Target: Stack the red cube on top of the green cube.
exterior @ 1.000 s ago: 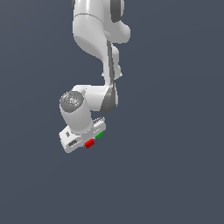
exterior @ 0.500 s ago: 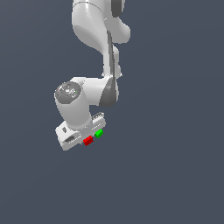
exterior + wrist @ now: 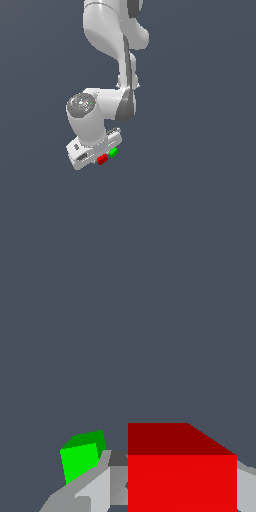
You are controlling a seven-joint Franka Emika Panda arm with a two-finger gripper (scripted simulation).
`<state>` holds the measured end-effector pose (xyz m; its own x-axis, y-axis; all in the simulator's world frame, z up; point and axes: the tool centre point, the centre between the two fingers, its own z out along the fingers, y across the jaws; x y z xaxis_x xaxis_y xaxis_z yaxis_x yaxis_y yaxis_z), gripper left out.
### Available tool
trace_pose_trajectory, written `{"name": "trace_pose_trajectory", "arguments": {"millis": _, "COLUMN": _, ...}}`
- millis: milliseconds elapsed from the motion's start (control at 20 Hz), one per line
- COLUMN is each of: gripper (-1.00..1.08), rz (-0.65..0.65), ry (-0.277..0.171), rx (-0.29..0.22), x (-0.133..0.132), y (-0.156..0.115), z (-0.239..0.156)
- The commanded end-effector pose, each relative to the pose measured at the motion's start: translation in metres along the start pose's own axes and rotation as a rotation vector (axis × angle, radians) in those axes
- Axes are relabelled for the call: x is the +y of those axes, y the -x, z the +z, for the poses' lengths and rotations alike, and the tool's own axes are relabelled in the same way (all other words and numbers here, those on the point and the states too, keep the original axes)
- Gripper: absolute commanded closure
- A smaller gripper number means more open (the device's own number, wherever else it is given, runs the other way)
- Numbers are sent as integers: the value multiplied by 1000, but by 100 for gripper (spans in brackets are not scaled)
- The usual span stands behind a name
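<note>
- Red cube [image 3: 182, 476]: bright red, plain. In the wrist view it sits large and close to the camera, with grey finger [image 3: 95, 488] metal showing on either side of it. In the exterior view [image 3: 102, 159] it lies right at the edge of the white gripper's body.
- Green cube [image 3: 113, 152]: bright green, plain, same size as the red one. It sits just beside the red cube, toward the exterior view's right and a little higher in that picture. In the wrist view [image 3: 80, 460] it appears tilted and farther off.
- Gripper [image 3: 100, 156]: white, pointed downward; the fingers flank the red cube closely (whether they actually press on it cannot be told).
- Arm [image 3: 107, 35]: white with grey joints, reaching down from the top of the exterior view.
- Floor [image 3: 200, 190]: uniform dark grey-blue.
</note>
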<state>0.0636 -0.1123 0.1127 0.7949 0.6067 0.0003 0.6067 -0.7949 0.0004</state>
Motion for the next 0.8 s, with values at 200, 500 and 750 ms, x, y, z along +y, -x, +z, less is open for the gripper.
{"name": "trace_pose_trajectory", "arguments": {"millis": 200, "gripper": 108, "rz": 0, "ry": 0, "rx": 0, "x": -19, "y": 11, "z": 13}}
{"name": "trace_pose_trajectory", "arguments": {"millis": 500, "gripper": 108, "rz": 0, "ry": 0, "rx": 0, "x": -44, "y": 26, "z": 31}}
{"name": "trace_pose_trajectory", "arguments": {"millis": 750, "gripper": 108, "rz": 0, "ry": 0, "rx": 0, "x": -60, "y": 36, "z": 43}}
